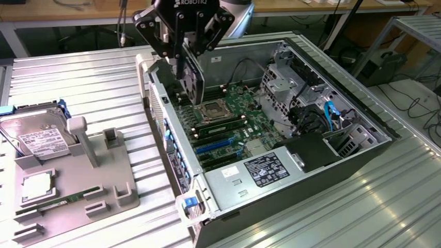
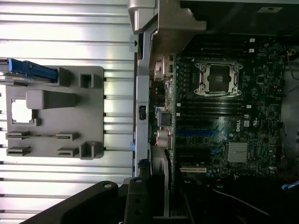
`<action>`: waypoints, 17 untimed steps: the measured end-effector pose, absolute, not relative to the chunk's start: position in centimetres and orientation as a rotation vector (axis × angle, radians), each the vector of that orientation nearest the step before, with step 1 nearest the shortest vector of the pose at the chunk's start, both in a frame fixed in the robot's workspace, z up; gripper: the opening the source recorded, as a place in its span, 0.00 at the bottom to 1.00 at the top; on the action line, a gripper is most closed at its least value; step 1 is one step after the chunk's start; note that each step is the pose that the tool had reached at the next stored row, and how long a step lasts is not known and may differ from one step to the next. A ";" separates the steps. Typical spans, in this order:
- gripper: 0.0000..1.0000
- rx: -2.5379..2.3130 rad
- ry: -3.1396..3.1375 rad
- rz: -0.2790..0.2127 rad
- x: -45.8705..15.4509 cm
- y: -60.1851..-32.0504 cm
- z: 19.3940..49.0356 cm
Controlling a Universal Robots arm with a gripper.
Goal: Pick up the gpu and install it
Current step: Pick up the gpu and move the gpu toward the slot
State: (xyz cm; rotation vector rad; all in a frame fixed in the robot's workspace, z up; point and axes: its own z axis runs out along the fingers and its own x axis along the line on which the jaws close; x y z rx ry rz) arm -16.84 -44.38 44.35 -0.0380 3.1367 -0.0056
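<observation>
Pickup done my end: black robot gripper (image 1: 185, 59) clamped on thin dark gpu card (image 1: 196, 88), hanging above open silver computer case (image 1: 351, 86). Card not seated yet, I reckon.

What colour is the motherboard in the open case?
Green. The motherboard shows best in the wrist view.

There is one gpu (image 1: 195, 77), one hand (image 1: 186, 51), one computer case (image 1: 276, 204), one grey holder tray (image 1: 117, 170), one hard drive (image 1: 38, 137), two memory sticks (image 1: 59, 202) and one processor chip (image 1: 36, 187).
</observation>
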 end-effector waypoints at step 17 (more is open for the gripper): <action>0.28 -0.038 3.137 -0.006 -11.3 -44.4 44.2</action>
